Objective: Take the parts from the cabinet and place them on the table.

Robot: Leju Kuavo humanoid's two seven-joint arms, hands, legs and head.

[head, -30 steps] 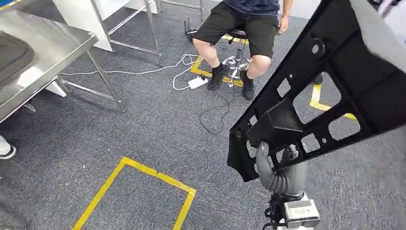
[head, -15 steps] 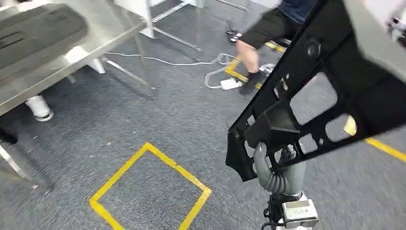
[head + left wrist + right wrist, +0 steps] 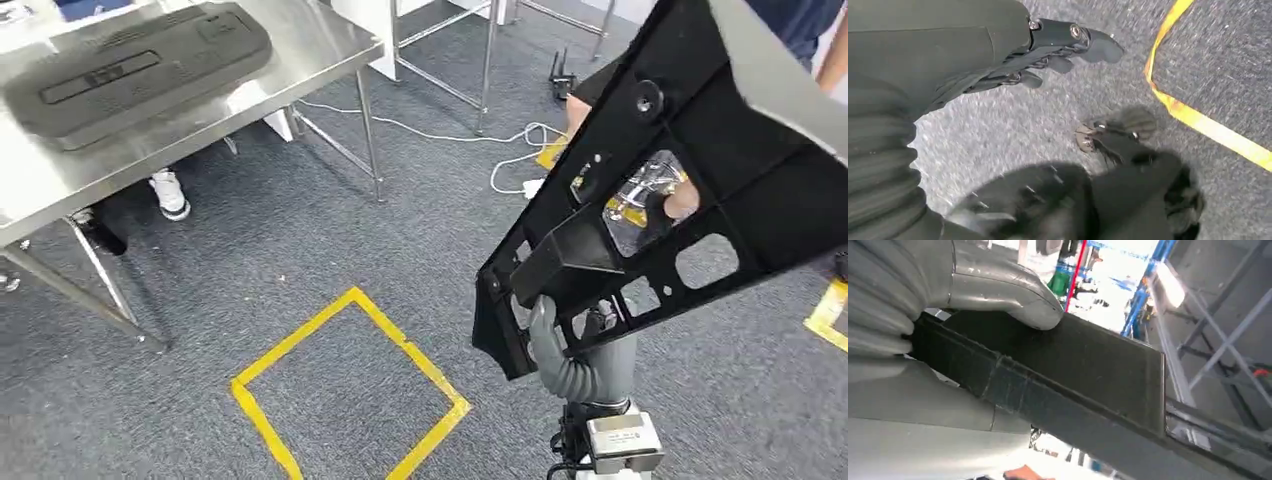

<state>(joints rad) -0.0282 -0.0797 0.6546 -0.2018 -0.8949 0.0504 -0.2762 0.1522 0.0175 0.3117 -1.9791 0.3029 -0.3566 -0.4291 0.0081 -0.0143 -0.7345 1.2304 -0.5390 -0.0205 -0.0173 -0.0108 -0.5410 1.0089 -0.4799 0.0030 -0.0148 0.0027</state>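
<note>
A large black perforated part [image 3: 680,190] is held aloft over the carpeted floor [image 3: 300,260] by the right hand [image 3: 585,360], fingers wrapped on its lower end. The left hand [image 3: 1058,47] hangs over the floor, fingers apart, holding nothing. A dark moulded part [image 3: 140,65] lies on the steel counter [image 3: 310,45], near its far edge

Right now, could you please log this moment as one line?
right hand: grips black panel | left hand: holds nothing | steel table: grey part
</note>
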